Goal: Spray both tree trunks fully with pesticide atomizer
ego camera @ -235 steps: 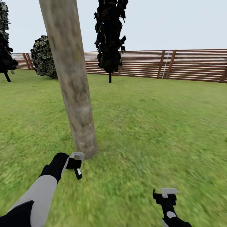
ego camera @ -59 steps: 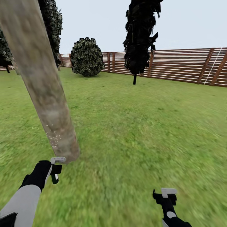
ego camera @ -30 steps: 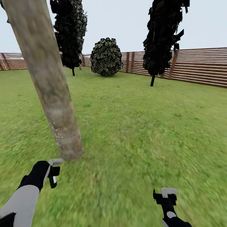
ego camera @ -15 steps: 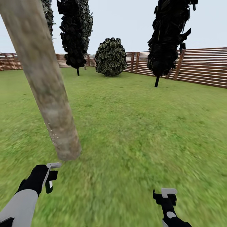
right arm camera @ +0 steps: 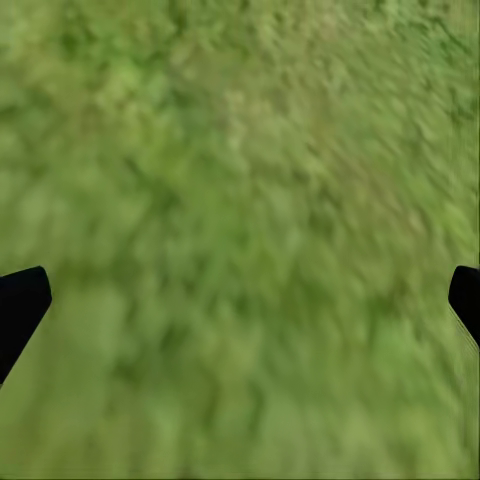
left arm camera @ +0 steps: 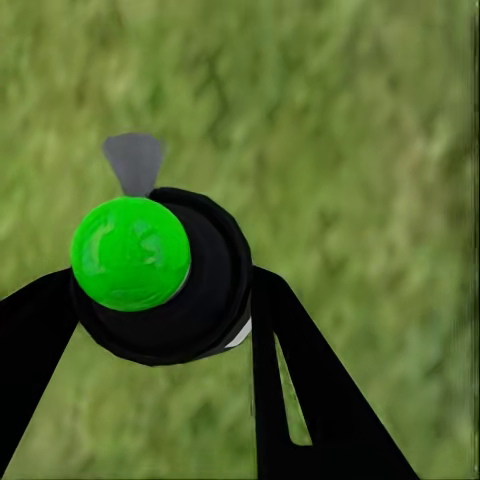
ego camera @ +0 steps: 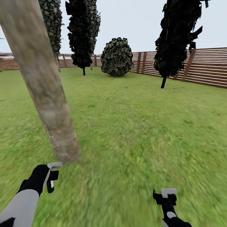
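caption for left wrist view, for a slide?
Left gripper clamped on the black, green-capped pesticide atomizer above blurry grass.

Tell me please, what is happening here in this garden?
A two-armed robot stands on green grass beside a thick, mottled grey-tan tree trunk. Its left gripper is closed on a black spray bottle with a bright green cap, close to the trunk's base, where a few tiny white specks show. The right gripper hangs open and empty over the grass.

Blurry green grass (ego camera: 142, 132) everywhere. Brown slatted wooden fence (ego camera: 208, 67) along back and right. Round leafy bush (ego camera: 117, 57) by fence, dark thin-trunked trees (ego camera: 82, 31) either side. Pale grey sky (ego camera: 138, 22), flat light.
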Motion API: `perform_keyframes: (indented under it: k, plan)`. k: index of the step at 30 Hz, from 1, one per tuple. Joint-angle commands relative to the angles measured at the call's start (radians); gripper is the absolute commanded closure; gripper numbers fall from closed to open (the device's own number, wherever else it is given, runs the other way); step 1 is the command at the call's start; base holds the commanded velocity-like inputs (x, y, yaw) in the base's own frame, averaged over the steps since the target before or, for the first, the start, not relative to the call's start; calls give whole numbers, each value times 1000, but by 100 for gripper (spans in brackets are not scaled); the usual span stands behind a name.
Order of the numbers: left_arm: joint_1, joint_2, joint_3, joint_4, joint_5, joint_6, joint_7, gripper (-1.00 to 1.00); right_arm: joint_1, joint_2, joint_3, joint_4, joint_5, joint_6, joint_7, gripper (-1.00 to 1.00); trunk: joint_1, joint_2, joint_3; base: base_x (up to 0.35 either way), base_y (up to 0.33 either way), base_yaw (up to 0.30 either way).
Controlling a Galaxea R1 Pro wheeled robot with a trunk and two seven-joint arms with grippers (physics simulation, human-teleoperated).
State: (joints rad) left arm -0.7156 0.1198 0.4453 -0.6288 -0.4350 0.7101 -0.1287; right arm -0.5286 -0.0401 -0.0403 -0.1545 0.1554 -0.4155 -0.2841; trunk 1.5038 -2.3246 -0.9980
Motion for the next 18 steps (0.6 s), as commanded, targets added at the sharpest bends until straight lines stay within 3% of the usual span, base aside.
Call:
perform_keyframes:
  k: [1,9,18]
  plan:
    - [-1,-1,4,-2,-11,3,-9,100,-1,0,-4,1,10,-2,-4,-100,0,0,-1,301,-115,0]
    - [-1,-3,3,-2,-11,3,-9,100,-1,2,-4,1,10,-2,-4,-100,0,0,-1,279,-142,0]
    - [-1,-3,3,-2,-11,3,-9,100,-1,2,-4,1,10,-2,-4,-100,0,0,-1,114,-257,46]
